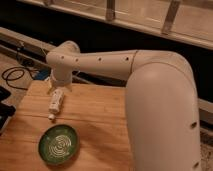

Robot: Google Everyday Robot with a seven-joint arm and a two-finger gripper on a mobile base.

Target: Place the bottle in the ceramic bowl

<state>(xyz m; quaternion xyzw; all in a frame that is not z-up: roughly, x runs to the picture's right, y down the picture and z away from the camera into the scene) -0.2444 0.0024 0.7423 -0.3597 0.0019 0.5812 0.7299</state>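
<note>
Lying on the table (100,117), bottle (55,103) sits outside ceramic bowl (58,144); gripper (57,91) spread apart over it

Gripper (59,91), fingers apart, hangs over far end of bottle (55,104). Bottle lies flat on wooden table (100,120), cap twd ceramic bowl (58,145). Bowl sits nr front edge, apart from bottle.

Warm, dim light falls from above, so the light brown wooden tabletop (100,115) glows orange while a band across the upper middle of the frame stays nearly black. The glossy white robot arm (100,62) is brightest along its top. Its gripper (57,91) sits left of centre with fingers spread (shaded under the wrist), high over the small white plastic bottle (55,104).
</note>
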